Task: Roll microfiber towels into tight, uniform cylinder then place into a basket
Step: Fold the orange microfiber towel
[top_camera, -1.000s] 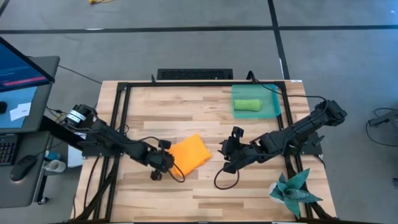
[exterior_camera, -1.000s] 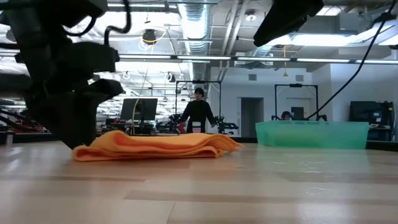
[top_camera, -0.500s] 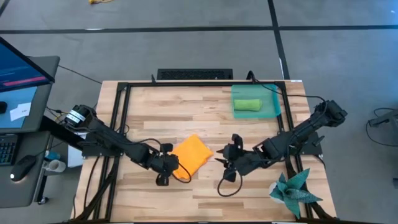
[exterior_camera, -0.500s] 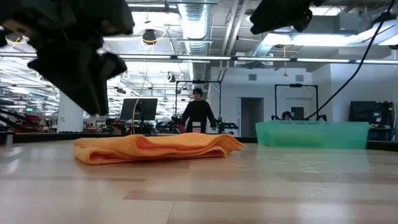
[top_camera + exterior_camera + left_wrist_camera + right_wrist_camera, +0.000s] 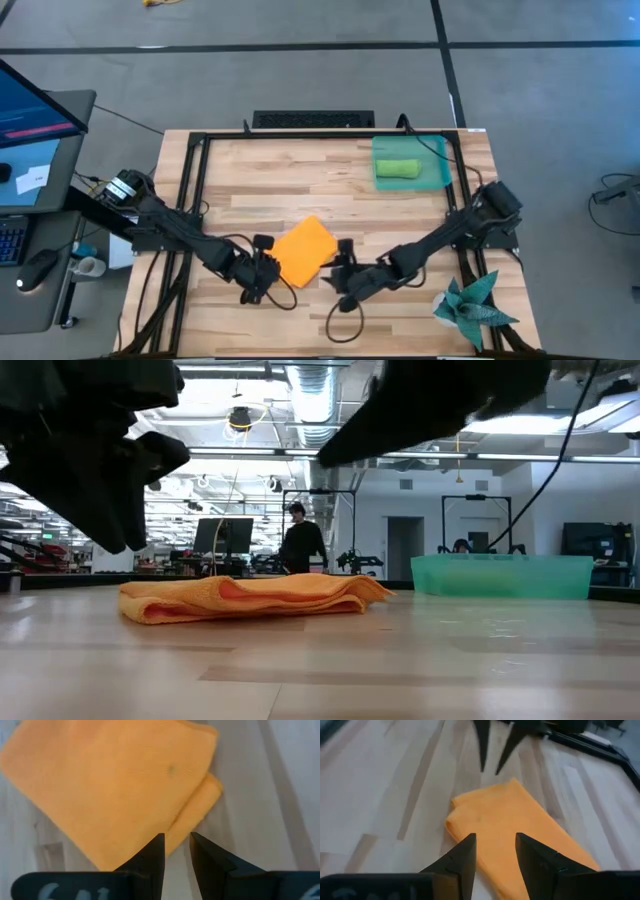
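The left gripper (image 5: 262, 279) hangs just above the desk (image 5: 250, 190) at the near-left corner of the orange towel (image 5: 303, 251), its two fingers (image 5: 155, 851) a narrow gap apart and holding nothing; the towel's folded edge lies just ahead of their tips, apart from them. The right gripper (image 5: 342, 277) hovers just off the towel's near-right edge, its fingers (image 5: 465, 854) parted and empty, the cloth's corner showing between and beyond them. The orange towel lies folded flat, not rolled, a little nearer the desk's front edge than its middle, set cornerwise between the two grippers.

The lime green towel (image 5: 397, 168) sits rolled inside the basket (image 5: 440, 160) at the desk's far-right corner. A dark teal spiky potted plant stands at the near-right corner.

No brand or writing can be read on any of these.

Since a second ago both grippers have come toward the front edge of the desk: the left one has lifted clear of the towel's left end, and the right one has swung from well to the towel's right to just beside it. In the room behind, a person (image 5: 298, 542) has stepped slightly left.
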